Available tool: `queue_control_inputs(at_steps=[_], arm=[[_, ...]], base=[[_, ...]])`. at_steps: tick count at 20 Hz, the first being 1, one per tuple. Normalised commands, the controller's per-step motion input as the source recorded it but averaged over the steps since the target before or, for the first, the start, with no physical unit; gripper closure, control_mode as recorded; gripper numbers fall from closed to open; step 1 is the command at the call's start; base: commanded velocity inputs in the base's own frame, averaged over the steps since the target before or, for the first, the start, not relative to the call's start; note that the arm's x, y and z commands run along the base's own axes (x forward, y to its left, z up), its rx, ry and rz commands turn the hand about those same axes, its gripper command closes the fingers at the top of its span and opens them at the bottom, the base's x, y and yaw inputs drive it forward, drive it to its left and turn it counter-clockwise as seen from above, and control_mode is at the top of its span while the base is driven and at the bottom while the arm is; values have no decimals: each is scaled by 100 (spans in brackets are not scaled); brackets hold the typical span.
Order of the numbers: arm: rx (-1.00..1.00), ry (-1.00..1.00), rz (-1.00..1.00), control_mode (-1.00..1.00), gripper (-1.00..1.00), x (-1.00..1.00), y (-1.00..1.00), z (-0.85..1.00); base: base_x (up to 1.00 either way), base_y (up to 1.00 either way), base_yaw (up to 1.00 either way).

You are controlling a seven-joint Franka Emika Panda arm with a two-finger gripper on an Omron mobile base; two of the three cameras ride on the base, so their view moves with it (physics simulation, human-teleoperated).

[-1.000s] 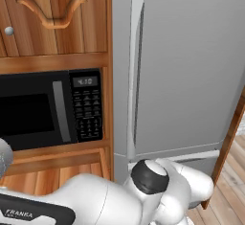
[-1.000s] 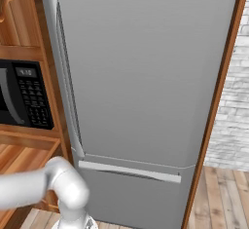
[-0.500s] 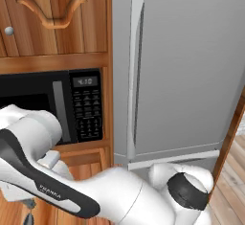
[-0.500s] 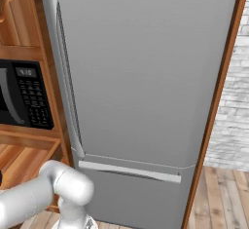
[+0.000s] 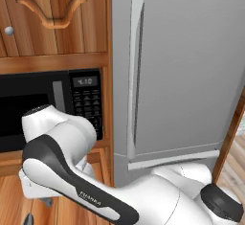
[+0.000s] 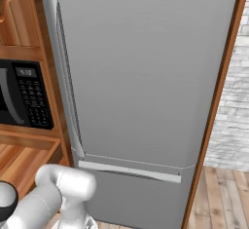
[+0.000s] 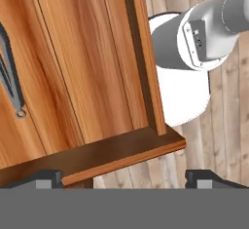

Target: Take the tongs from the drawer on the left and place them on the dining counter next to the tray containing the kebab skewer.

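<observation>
Refrigerator (image 6: 146,86): a tall grey unit is filling most of the right base view, with a long vertical handle down its left edge and a horizontal handle across the lower drawer; in the left base view it is standing right of the wooden cabinets.
Arm (image 5: 95,190): the white arm with dark joints is bending low across the bottom of the left base view, reaching down to the left in front of the microwave.
Cabinet door (image 5: 52,13): an arched-trim wooden door with a small round silver knob is sitting above the microwave.
Microwave (image 5: 72,99): a black unit with a lit keypad panel is sitting in a wooden niche just left of the refrigerator.
Drawer (image 7: 82,77): in the hand view the warm-brown drawer is standing open, its plank interior lying tilted across the picture, with its darker front edge running along the bottom.
Floor (image 7: 223,116): pale wood planks are showing beside the drawer.
Tongs (image 7: 12,77): the slim grey tongs are lying inside the drawer at the far left edge of the hand view, partly cut off, one end finishing in a small ring.
Claw (image 7: 121,178): the two dark fingertips are standing wide apart, gripping nothing, hovering over the drawer's front edge and well apart from the tongs.
</observation>
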Motion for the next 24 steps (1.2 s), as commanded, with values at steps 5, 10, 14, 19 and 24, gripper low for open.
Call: queue_control_inputs(at_steps=[5,10,14,19,24], arm=[[7,-8,19,-100,-100,5,0,-11],[17,-2,14,-100,-100,14,0,-3],[18,-9,8,-100,-100,17,-5,-22],[11,-19,4,-100,-100,33,-4,-42],[11,-7,4,-100,-100,43,4,-51]], base=[[0,0,0],[0,0,0],[0,0,0],[0,0,0],[0,0,0]])
